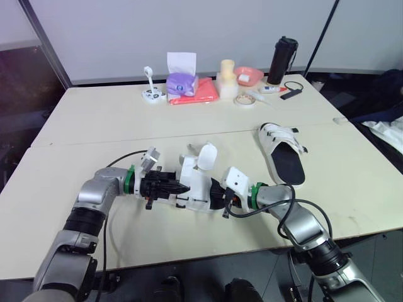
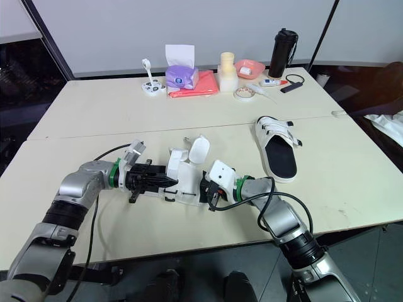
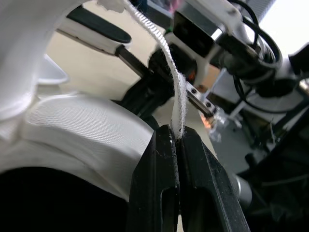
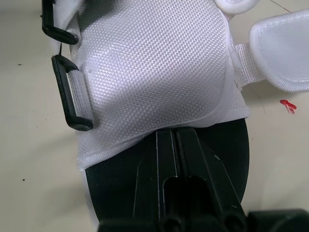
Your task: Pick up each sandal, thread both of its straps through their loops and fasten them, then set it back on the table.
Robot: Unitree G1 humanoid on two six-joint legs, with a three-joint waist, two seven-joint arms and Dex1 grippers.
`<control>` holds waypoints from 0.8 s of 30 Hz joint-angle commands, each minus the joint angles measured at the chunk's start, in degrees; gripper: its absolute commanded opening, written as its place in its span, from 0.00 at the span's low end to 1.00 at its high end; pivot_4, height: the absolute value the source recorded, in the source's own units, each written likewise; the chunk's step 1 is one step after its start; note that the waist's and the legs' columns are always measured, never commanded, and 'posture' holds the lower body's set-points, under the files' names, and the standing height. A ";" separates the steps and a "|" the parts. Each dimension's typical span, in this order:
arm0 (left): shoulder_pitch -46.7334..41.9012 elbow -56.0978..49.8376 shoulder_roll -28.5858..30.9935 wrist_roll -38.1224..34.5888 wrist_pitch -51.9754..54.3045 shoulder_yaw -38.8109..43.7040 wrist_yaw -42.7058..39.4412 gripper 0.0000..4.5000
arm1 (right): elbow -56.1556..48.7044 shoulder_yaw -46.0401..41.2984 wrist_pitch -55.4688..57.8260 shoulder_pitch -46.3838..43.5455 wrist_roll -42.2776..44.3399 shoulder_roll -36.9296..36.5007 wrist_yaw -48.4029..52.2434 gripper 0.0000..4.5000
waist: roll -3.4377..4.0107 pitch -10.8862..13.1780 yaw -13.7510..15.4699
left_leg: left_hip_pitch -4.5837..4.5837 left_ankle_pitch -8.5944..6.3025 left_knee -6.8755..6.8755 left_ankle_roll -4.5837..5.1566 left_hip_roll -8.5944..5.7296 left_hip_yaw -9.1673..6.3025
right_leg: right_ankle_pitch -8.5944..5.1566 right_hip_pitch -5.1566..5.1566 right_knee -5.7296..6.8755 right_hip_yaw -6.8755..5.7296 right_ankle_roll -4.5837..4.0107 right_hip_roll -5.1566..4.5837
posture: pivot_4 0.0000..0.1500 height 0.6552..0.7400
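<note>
**Left claw.** The left claw (image 3: pixel 177 133) is fully closed, its two fingers pinching the free edge of a narrow white strap (image 3: pixel 171 63). The strap curves slackly from the fingertips back to the sandal (image 1: pixel 196 182). Pinching it at the end probably gives a stiff, steerable tip to feed through a loop.

**Right claw.** The right claw (image 4: pixel 176 131) is also closed. Its tips meet at the hem of the white mesh upper, over the black insole. This grip appears to brace the sandal body so that it does not turn when the strap is pulled.

**Work item.** The sandal sits directly between the two claws, in contact with both, near the front edge of the surface (image 1: pixel 94 126). Whether its sole touches the surface cannot be determined.
- A black loop (image 4: pixel 66 96) stands on the side of the upper, with nothing passing through it.
- A wide white strap (image 4: pixel 285 53) lies loose on the opposite side, so fastening is judged incomplete.

**Remaining item.** The second sandal (image 1: pixel 283 157) lies flat on the surface, well apart from the claws and on the right-arm side. Neither claw touches it.
</note>
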 commanded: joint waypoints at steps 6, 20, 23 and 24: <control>1.72 -2.47 1.53 2.94 -7.95 0.40 0.85 0.06 | 1.37 1.48 1.34 1.17 -0.72 -0.49 0.53 0.00 | 0.00 0.00 0.01 | 0.00 0.00 0.00 0.00 0.00 0.00 | 0.00 0.00 -0.01 0.00 0.00 0.00 | 1.00 1.00; 13.92 -19.49 17.06 -4.35 2.72 5.80 -1.85 0.98 | 3.06 1.50 0.10 0.44 -0.93 0.13 0.22 0.00 | 0.04 -0.01 -0.31 | 0.04 0.00 -0.08 0.00 0.05 0.00 | 0.00 -0.02 -0.04 0.03 -0.01 0.00 | 1.00 1.00; 17.62 -22.25 18.96 -5.61 4.43 5.88 -2.05 0.98 | 3.49 1.67 -0.23 0.14 -0.98 0.34 0.27 0.00 | 0.05 0.00 -0.17 | 0.11 0.00 -0.14 0.00 0.08 0.00 | -0.01 0.03 -0.07 0.03 -0.03 0.00 | 1.00 1.00; 18.74 -22.98 19.18 -5.76 4.65 5.69 -2.08 0.98 | 3.60 1.73 -0.29 0.02 -0.99 0.42 0.29 0.00 | 0.05 0.00 -0.11 | 0.14 0.00 -0.14 0.00 0.09 0.00 | -0.01 0.06 -0.08 0.03 -0.04 0.00 | 1.00 1.00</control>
